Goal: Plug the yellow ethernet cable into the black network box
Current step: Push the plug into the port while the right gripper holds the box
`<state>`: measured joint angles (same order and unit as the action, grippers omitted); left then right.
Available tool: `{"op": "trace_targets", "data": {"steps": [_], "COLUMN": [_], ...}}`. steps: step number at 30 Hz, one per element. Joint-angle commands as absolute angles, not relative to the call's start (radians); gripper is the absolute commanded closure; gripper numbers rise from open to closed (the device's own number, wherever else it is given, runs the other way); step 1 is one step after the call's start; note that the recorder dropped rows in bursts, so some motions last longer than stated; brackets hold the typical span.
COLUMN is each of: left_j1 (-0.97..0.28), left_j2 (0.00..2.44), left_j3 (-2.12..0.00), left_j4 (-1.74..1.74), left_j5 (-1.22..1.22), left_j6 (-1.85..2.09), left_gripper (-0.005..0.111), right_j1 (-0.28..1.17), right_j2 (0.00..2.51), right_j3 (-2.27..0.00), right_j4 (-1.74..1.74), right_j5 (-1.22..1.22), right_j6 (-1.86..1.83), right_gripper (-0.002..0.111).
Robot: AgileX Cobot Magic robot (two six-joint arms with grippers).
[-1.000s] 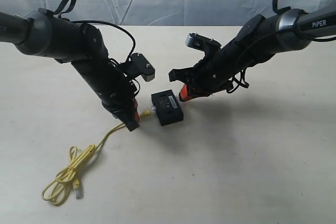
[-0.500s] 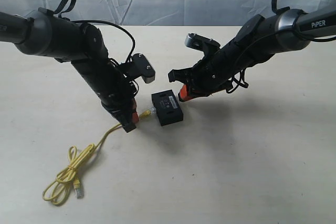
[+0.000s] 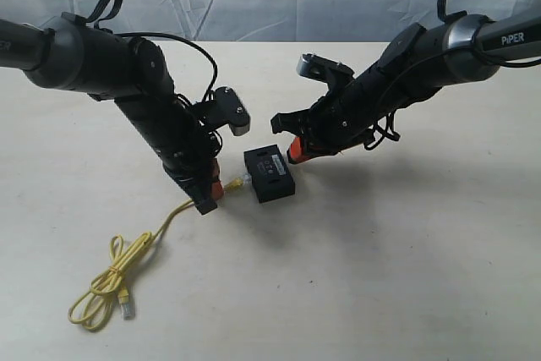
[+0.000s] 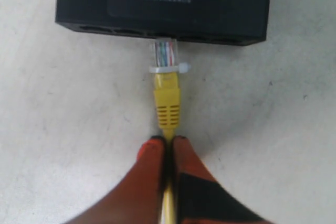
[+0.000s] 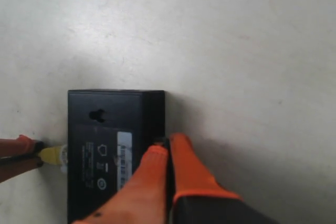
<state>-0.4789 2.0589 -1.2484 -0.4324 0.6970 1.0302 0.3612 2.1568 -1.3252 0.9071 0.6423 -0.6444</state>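
Exterior view: the yellow ethernet cable (image 3: 110, 281) lies looped on the bench (image 3: 380, 276), nearer than the black network box (image 3: 270, 173). The left gripper (image 3: 210, 202) clamps it, plug (image 3: 245, 178) touching the box's ports. Behind the box, the right gripper (image 3: 292, 156), fingers together, sits at its edge.

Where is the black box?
In the exterior view the black network box lies between the left pincer and right pincer, the yellow ethernet cable's plug at its left side.
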Motion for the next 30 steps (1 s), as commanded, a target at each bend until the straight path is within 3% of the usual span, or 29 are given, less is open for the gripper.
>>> {"op": "trace_targets", "data": {"steps": [1,30], "left_j1": [-0.481,-0.481], "left_j2": [2.071,2.071], "left_j3": [-1.247,-1.247], "left_j4": [-0.425,-0.503], "left_j5": [0.689,0.657], "left_j6": [1.038,1.101], "left_gripper": [0.107,0.107], "right_j1": [0.373,0.413], "right_j2": [2.156,2.156], "right_j3": [-1.326,-1.326], "right_j4": [0.909,0.878], "right_j5": [0.644,0.683], "right_j6": [-0.681,-0.703], "right_gripper": [0.109,0.109]}}
